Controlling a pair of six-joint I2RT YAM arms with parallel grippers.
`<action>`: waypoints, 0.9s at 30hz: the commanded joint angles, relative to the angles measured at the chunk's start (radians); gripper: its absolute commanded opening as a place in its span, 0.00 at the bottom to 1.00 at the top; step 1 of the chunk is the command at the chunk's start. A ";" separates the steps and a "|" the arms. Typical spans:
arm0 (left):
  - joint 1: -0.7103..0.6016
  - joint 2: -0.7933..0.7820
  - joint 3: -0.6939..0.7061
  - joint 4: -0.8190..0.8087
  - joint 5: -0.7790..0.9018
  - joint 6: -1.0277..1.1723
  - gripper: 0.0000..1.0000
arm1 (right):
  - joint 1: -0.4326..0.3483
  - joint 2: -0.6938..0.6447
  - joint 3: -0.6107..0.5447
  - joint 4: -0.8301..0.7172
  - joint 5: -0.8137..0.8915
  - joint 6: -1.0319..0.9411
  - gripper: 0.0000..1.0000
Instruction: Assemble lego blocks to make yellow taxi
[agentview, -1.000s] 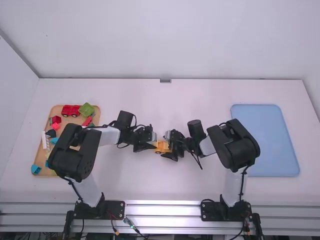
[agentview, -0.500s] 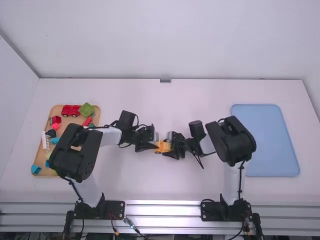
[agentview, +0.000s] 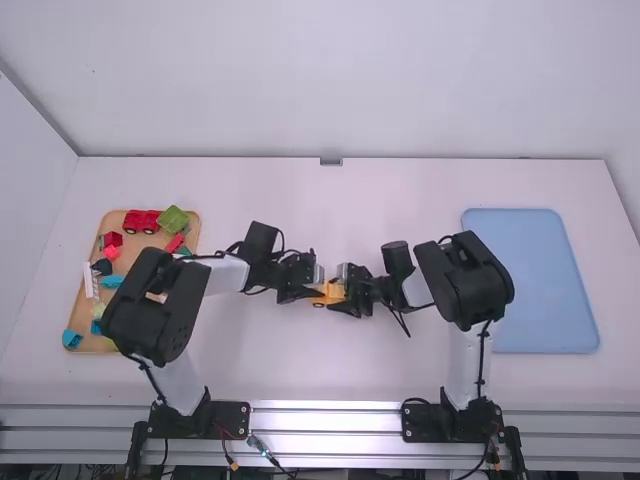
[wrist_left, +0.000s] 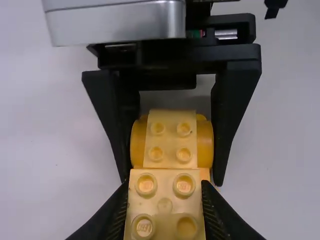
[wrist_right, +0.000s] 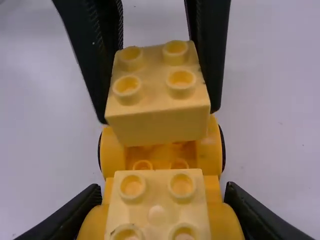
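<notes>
Near the table's middle, my left gripper (agentview: 312, 291) and right gripper (agentview: 350, 293) face each other at the orange-yellow wheeled base (agentview: 334, 291). In the left wrist view, my left gripper (wrist_left: 165, 202) is shut on a pale yellow two-by-two block (wrist_left: 165, 206). In the right wrist view, that block (wrist_right: 157, 97) is tilted over one end of the base (wrist_right: 109, 155), whose inner studs show just in front of it. My right gripper (wrist_right: 162, 205) is shut on the base's other end, where a second pale yellow block (wrist_right: 157, 210) sits. Whether the two blocks touch, I cannot tell.
A wooden tray (agentview: 75, 325) on the left holds a red wheeled toy (agentview: 142, 221), a green block (agentview: 173, 219) and several other coloured pieces. A flat blue tray (agentview: 535, 280) lies on the right side of the table.
Both grippers and the yellow pieces between them have shifted slightly to the right. The right arm's elbow first swung a little to the left.
</notes>
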 joint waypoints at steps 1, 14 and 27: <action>-0.005 0.012 0.019 -0.004 0.029 -0.019 0.08 | 0.003 0.019 -0.001 -0.003 -0.015 -0.008 0.53; -0.008 0.034 0.017 -0.018 0.056 -0.023 0.07 | 0.004 0.019 -0.002 -0.005 -0.059 -0.033 0.44; -0.019 0.037 -0.038 0.090 0.031 -0.032 0.03 | 0.005 0.019 -0.002 -0.011 -0.060 -0.030 0.42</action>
